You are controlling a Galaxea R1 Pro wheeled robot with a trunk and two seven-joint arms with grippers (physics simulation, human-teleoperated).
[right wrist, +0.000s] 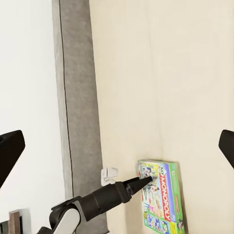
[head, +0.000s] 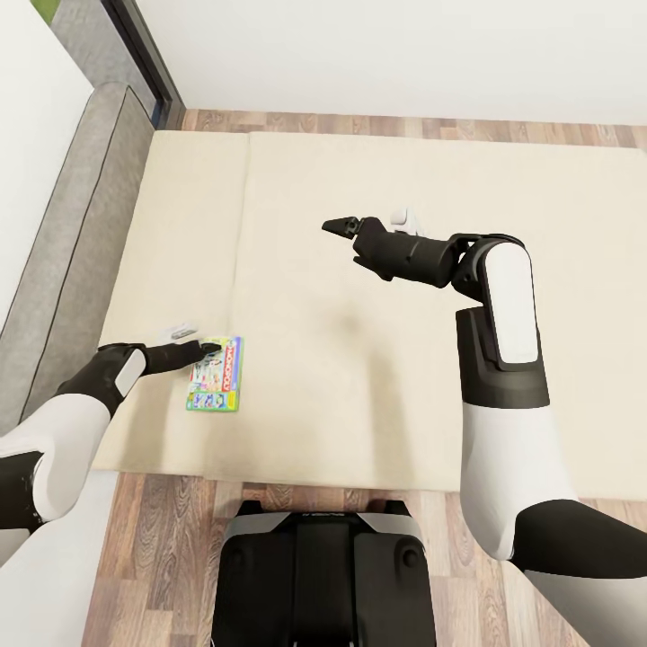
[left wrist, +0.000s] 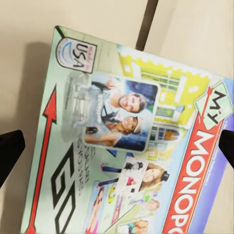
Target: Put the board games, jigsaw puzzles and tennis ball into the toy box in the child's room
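One board game (head: pixel 216 374), a flat white-green box with a red "My Monopoly" logo, lies flat on the bed (head: pixel 377 359) near its front left corner. My left gripper (head: pixel 203 347) hovers just over the box's far end, open. In the left wrist view the box lid (left wrist: pixel 122 141) sits between the spread fingertips (left wrist: pixel 9 153) of the left gripper (left wrist: pixel 117 148). My right gripper (head: pixel 337 224) hangs open above the bare middle of the mattress, holding nothing. The right wrist view looks past the right gripper (right wrist: pixel 117 146) at the box (right wrist: pixel 163 197) and the left gripper (right wrist: pixel 141 181).
The bed's grey frame (head: pixel 81 225) runs along the left beside a white wall. Wood floor (head: pixel 162 539) shows in front of the bed and behind it. My base (head: pixel 323 575) stands at the bed's front edge. The beige mattress stretches bare to the right.
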